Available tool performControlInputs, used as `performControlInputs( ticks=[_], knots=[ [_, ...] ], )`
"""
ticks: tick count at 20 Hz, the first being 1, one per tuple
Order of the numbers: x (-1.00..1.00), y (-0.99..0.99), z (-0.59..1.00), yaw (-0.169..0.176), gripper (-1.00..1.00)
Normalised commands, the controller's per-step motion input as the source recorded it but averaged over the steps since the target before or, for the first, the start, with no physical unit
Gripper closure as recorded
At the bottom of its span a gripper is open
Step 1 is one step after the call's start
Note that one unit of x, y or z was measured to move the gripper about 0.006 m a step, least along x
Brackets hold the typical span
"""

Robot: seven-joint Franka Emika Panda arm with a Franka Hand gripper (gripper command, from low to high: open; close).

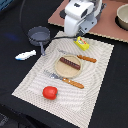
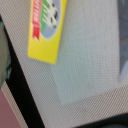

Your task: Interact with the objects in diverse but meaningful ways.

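While arm hovers, yellow packet (image 2: pixel 46 29) lies below

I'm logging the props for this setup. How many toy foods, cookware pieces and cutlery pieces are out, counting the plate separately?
Toy foods: 4: tomato, sausage, yellow packet, white fish piece
Cookware: 2: frying pan, pot
Cutlery: 2: fork, knife
Plates: 1: plate
Total: 9
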Motion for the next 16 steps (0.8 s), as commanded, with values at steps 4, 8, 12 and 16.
performControlInputs(
  ticks=[4,8,12,16],
  knots=[
    [-0.79,-0.54,0.06,0.000,-1.00],
    [-0.19,-0.56,0.12,0.000,-1.00],
    [0.50,-0.35,0.18,0.002,-1.00],
    [0.56,-0.22,-0.03,0.064,-1.00]
  ],
)
